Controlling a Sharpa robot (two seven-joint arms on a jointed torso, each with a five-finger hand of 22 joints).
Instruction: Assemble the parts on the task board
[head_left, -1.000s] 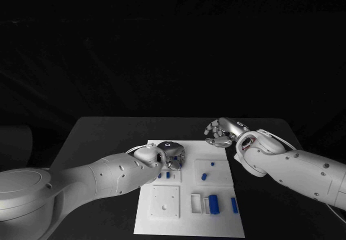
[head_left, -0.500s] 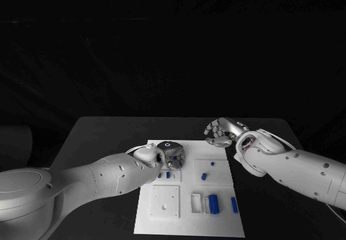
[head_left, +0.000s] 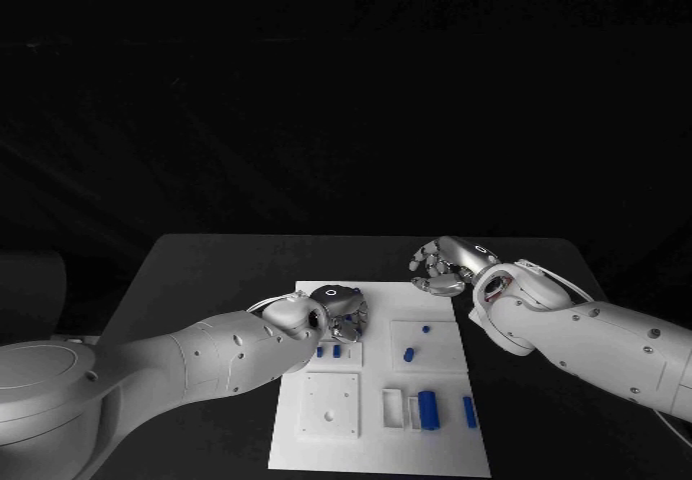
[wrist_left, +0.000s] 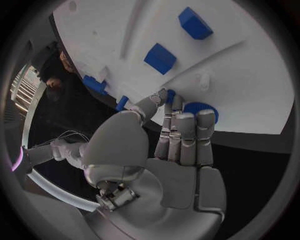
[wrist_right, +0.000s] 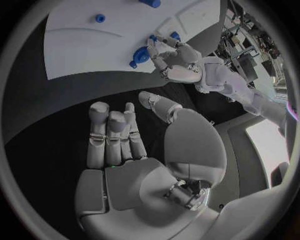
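Right now my left hand (head_left: 338, 312) rests on the task board's (head_left: 378, 448) far corner, fingertips gripping a round blue part (wrist_left: 201, 108); my right hand (head_left: 440, 266) hovers open beyond it. Small, stiff and probably light, it wants pinching by its rim; the board's recesses hold other blue parts (head_left: 427, 405).

The white task board (head_left: 378, 440) lies flat in the middle of the black table, its long side running away from the robot. Small blue parts rest on it: two short pieces (head_left: 329, 351) side by side near the left hand, a small peg (head_left: 427, 327) and an oblong piece (head_left: 410, 352) in a right-hand panel, and a larger cylinder (head_left: 427, 405) with a slim bar (head_left: 469, 410) nearer the robot.
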